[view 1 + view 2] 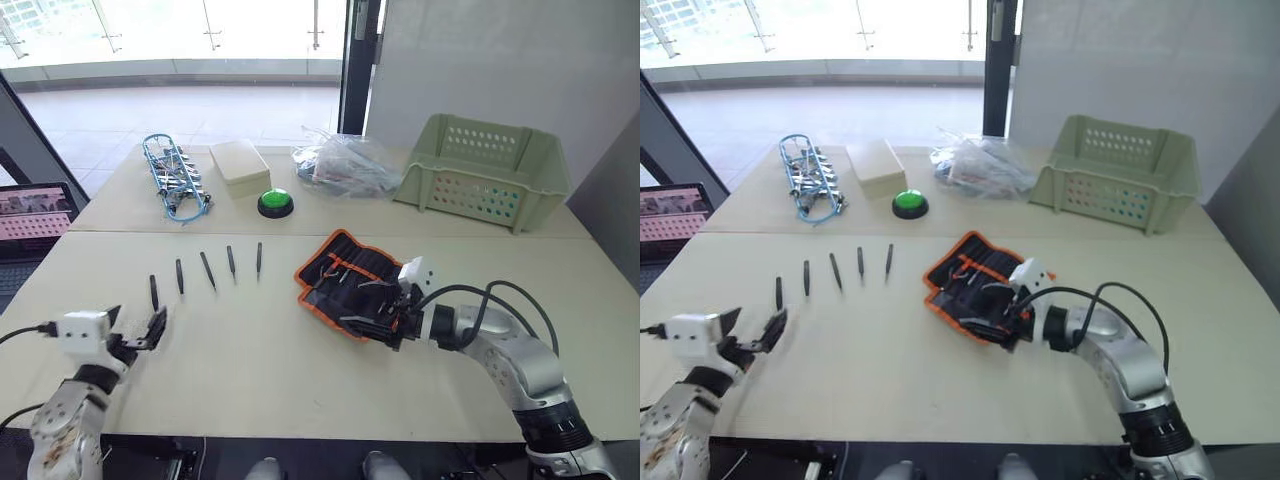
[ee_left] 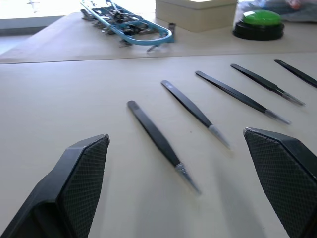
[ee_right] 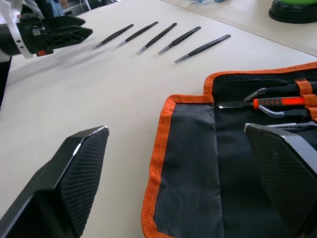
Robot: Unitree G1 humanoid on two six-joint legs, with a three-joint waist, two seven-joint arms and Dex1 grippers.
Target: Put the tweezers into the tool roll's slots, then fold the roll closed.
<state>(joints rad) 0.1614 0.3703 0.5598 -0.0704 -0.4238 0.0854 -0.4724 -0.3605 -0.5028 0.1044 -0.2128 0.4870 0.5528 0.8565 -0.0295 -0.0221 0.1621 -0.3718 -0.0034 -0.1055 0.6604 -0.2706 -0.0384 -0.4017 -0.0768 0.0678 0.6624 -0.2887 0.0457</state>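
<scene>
Just ahead of the left gripper (image 1: 140, 333) lies the row of five tweezers (image 1: 205, 270), side by side on the table (image 1: 250, 380), each with its long axis running away from the robot and its point toward it. Its fingers stand wide apart and hold nothing, and the nearest tweezer (image 2: 159, 141) lies between them, slightly askew to their line. Well off to the right, the tool roll (image 1: 345, 282) lies open with the right gripper (image 3: 188, 188) over its near flap, fingers also spread and empty. By my reading, the left arm is clearly the nearer for the first pick.
</scene>
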